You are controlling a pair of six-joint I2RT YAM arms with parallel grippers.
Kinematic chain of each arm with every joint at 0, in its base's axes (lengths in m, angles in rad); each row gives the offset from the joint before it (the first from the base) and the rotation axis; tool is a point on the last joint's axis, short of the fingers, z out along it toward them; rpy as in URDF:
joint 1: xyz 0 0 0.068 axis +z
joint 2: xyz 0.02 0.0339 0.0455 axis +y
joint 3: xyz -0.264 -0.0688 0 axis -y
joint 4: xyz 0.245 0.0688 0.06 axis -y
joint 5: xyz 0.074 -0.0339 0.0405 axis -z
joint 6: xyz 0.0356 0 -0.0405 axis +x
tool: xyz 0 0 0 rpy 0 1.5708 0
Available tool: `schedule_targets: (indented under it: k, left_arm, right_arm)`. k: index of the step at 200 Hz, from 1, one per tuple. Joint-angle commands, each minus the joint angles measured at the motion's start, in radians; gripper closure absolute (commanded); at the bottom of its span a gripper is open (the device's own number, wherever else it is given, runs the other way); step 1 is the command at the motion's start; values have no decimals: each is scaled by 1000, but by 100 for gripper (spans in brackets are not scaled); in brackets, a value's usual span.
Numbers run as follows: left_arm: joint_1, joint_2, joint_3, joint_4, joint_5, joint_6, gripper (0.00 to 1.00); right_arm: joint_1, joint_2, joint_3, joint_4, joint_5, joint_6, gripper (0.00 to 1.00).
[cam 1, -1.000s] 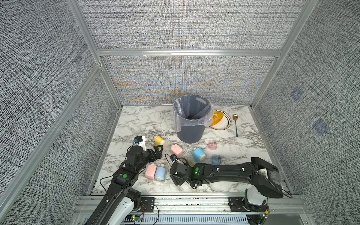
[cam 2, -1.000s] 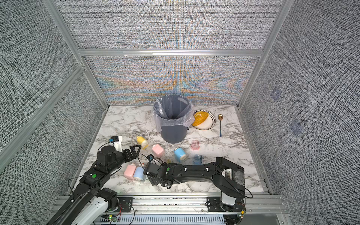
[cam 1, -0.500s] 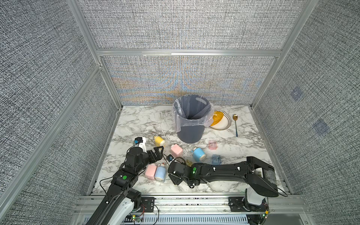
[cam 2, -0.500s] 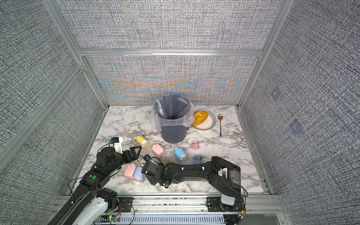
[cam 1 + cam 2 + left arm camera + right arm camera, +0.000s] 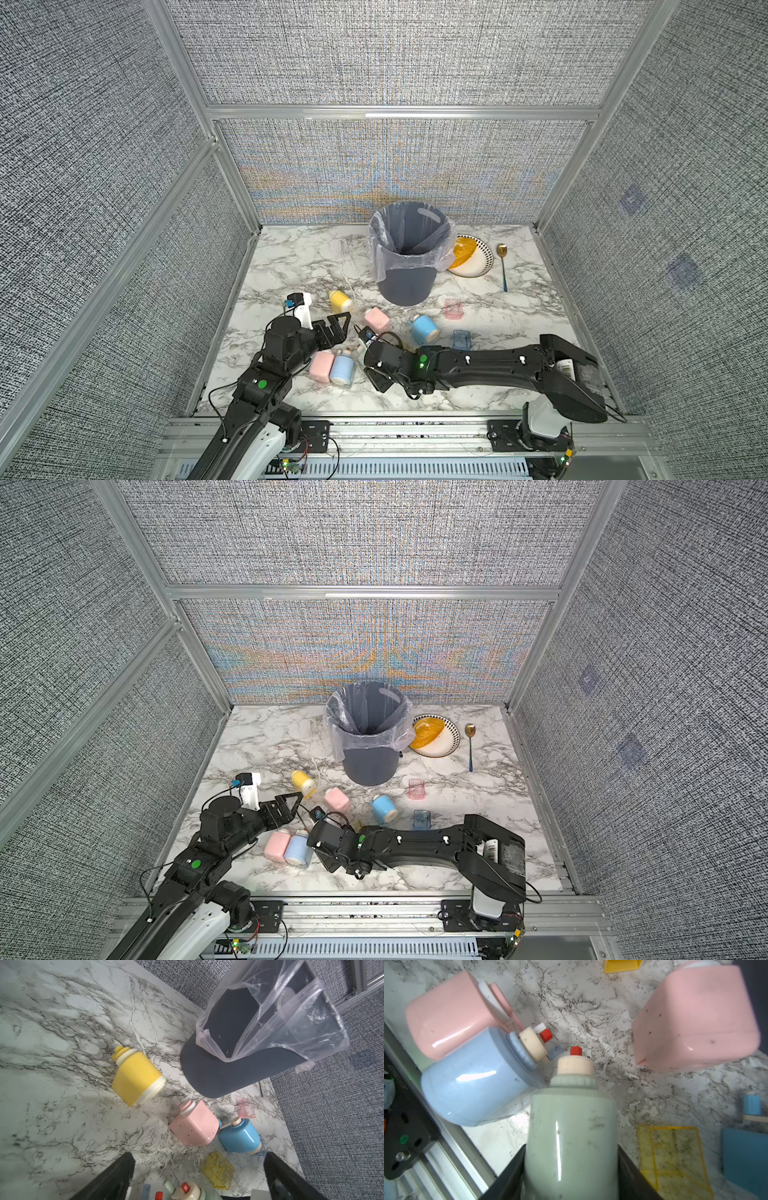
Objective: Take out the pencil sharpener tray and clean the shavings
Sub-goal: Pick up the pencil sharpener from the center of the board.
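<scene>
Glossy pale-green sharpener [image 5: 571, 1126], veined marble tabletop [image 5: 612, 1012], translucent yellow tray [image 5: 675, 1157]

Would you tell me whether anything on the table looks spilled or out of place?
Yes: the yellow sharpener lies on its side, and a yellow tray lies loose, out of any sharpener.

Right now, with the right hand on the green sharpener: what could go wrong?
1. The right hand holds the green sharpener only near its base, so it may slip on lifting.
2. The light blue sharpener lies right beside it and could get knocked.
3. The open left hand is close by, and the arms could clash.
</scene>
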Motion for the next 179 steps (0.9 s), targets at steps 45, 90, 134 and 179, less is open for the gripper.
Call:
schedule_targets:
  k: [45, 90, 134, 179]
  left_arm:
    - [-1, -18, 50, 7, 111, 24, 0]
    - [-3, 17, 56, 8, 126, 27, 0]
    - [-4, 96, 7, 124, 160, 15, 0]
    - [-5, 241, 23, 233, 263, 21, 0]
  right_arm:
    - [-61, -172, -71, 39, -54, -59, 58]
    - [-134, -267, -123, 47, -116, -90, 58]
    - [-220, -364, -203, 72, -196, -109, 58]
    - [-299, -437, -262, 74, -257, -131, 58]
